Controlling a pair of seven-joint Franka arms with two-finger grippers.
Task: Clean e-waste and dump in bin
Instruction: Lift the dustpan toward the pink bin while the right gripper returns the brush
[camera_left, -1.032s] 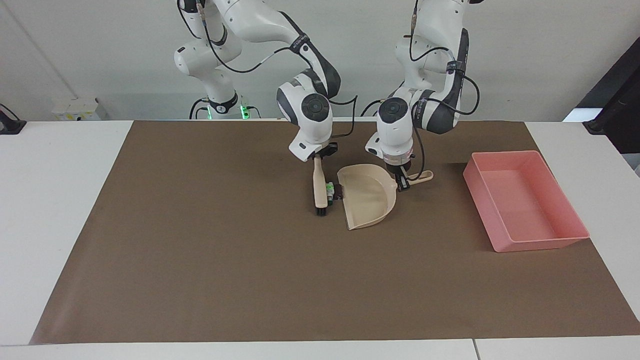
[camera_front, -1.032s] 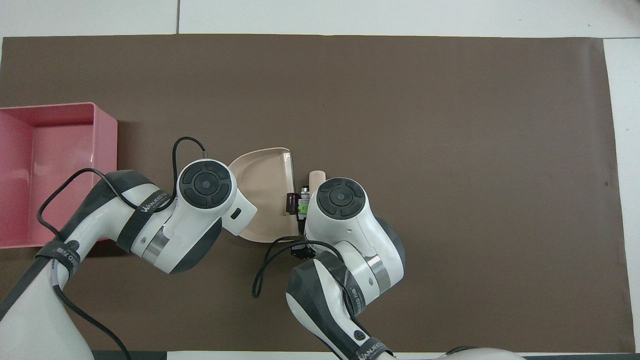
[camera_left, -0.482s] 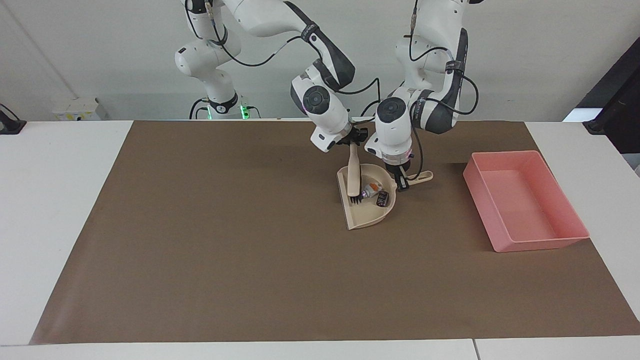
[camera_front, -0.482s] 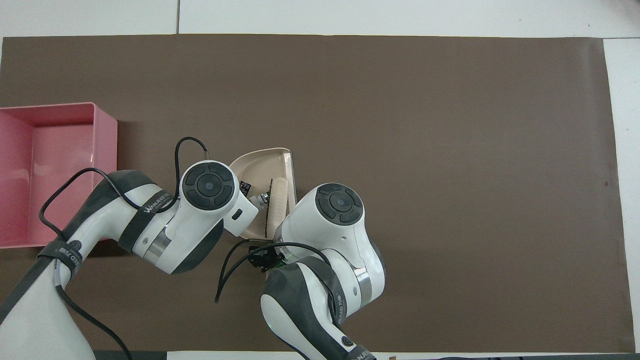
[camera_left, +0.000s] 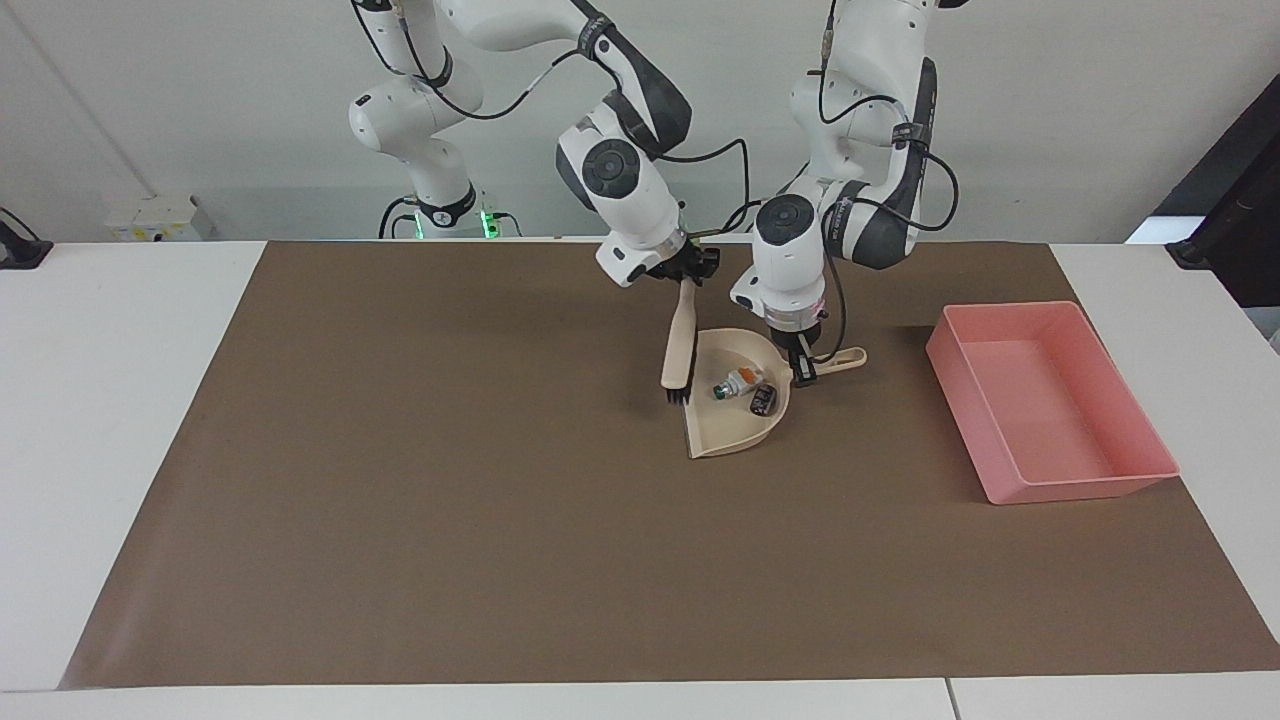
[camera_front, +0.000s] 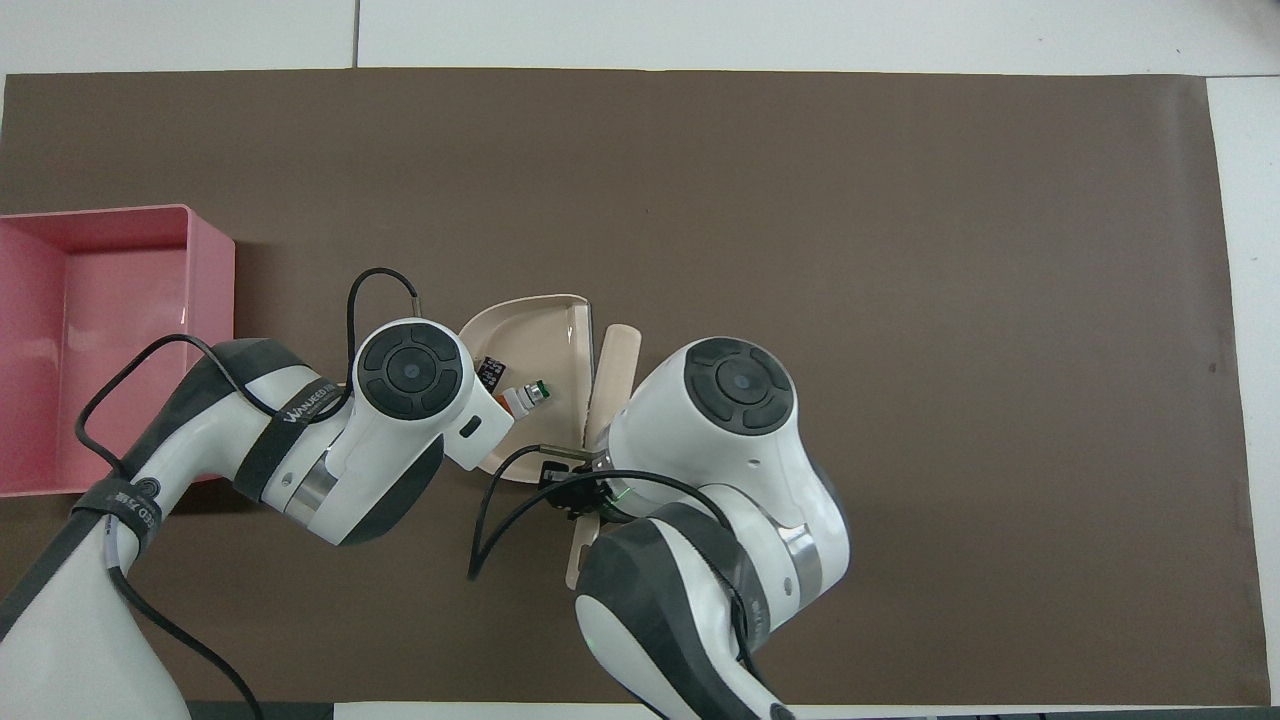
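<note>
Both bits of e-waste (camera_left: 745, 389) lie in the dustpan (camera_left: 722, 420), well apart from the bin (camera_left: 1050, 400) at the left arm's end. The left gripper (camera_left: 803, 366) is clamped on the dustpan's handle — lift level, mouth tipped up, so nothing rolls out. The right gripper (camera_left: 686, 275), clamped on the brush (camera_left: 679, 350), hangs beside the dustpan's mouth — swing it clear.

From your left gripper (camera_left: 806, 372), bare mat (camera_left: 870, 420) runs open to the bin (camera_left: 1050, 480); toward your right gripper (camera_left: 686, 272), the hanging brush (camera_left: 678, 350) crowds the dustpan (camera_left: 730, 435) mouth.
</note>
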